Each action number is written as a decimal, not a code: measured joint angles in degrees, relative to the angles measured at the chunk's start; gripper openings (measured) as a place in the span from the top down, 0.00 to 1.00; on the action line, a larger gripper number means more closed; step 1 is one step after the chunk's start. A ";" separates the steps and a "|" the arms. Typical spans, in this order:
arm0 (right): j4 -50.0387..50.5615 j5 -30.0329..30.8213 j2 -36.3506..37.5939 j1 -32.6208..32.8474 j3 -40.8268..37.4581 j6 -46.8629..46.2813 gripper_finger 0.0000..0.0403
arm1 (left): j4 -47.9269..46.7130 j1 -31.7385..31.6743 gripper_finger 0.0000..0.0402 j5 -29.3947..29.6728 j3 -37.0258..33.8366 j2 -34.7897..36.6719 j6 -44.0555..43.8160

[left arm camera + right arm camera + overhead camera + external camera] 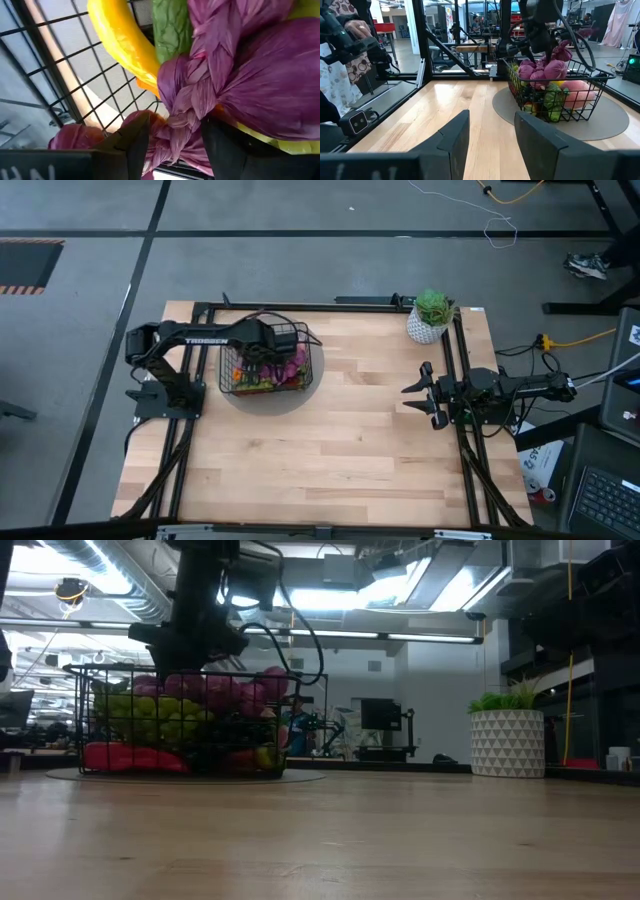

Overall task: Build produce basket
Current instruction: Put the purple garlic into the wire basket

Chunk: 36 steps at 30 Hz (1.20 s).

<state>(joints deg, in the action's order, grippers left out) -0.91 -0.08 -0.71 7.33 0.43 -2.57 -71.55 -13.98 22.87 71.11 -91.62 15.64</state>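
The black wire basket (265, 367) stands on a grey round mat (272, 396) at the table's far left, full of toy produce. In it I see green grapes (150, 715), a red chilli (130, 757), a pink peach (577, 92), a yellow banana (122, 40), a cucumber (172, 25) and the purple string of bulbs (270, 85). My left gripper (275, 355) is over the basket, pointing down and part open around the string. My right gripper (425, 393) is open and empty at the table's right edge. My left gripper has the purple string's braided stalk (182, 117) between the two fingers (135, 142), not yet pinched. It comes from above, pointing down into the basket. The bulbs lie on the other produce, and the stalk end (564, 50) rises from them to the gripper.
A white pot with a green plant (430, 317) stands at the far right corner. A black frame rail (462, 430) runs along the table's right side. A person (342, 45) stands beyond the table in the right wrist view. Bare wood (340, 440) lies between the basket and my right arm.
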 joint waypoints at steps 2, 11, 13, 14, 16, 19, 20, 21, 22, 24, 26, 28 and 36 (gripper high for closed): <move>0.02 0.00 0.00 0.01 0.00 0.00 0.61 | -0.02 0.04 0.58 0.00 -0.02 -0.33 0.49; 0.02 0.00 0.00 0.00 0.00 0.00 0.61 | -0.02 0.18 0.83 -1.42 -0.02 -0.36 2.74; 0.01 0.00 0.00 0.02 0.00 0.00 0.61 | -0.05 0.18 0.93 -1.42 0.00 -0.36 2.95; 0.02 0.00 0.00 0.02 0.00 0.00 0.61 | -0.05 0.18 0.96 -1.40 0.00 -0.36 2.91; 0.02 0.00 0.00 0.02 0.00 0.00 0.61 | -0.38 0.18 0.97 -1.40 0.08 -0.26 2.68; 0.00 0.00 0.00 0.02 0.00 0.00 0.61 | -4.21 0.20 0.97 -1.40 2.71 -0.25 2.04; 0.01 0.01 0.00 0.02 0.00 0.00 0.61 | -5.62 0.19 0.98 -1.40 4.10 -0.24 1.40; 0.01 0.00 0.00 0.01 0.00 0.00 0.61 | -6.96 0.18 0.98 -1.50 5.68 -0.23 1.07; 0.02 0.00 0.00 0.02 0.00 0.00 0.61 | -8.15 0.18 0.99 -2.13 7.41 -0.23 0.96; 0.01 0.00 0.00 0.01 0.00 0.00 0.61 | -10.32 0.18 0.98 -4.38 11.32 -0.21 0.48; 0.02 0.00 0.00 0.02 0.00 0.00 0.61 | -12.43 0.09 0.99 -7.13 15.56 -0.17 -0.52; 0.01 0.00 0.00 0.02 0.00 0.00 0.61 | -14.85 -0.10 0.99 -10.12 19.21 -0.14 -1.10; 0.00 0.00 0.00 0.01 0.00 0.00 0.61 | -17.99 -0.63 0.99 -22.10 22.04 -0.14 -6.33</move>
<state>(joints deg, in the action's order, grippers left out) -0.91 -0.08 -0.71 7.34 0.43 -2.57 -89.53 -14.61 0.77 93.16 -91.76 9.31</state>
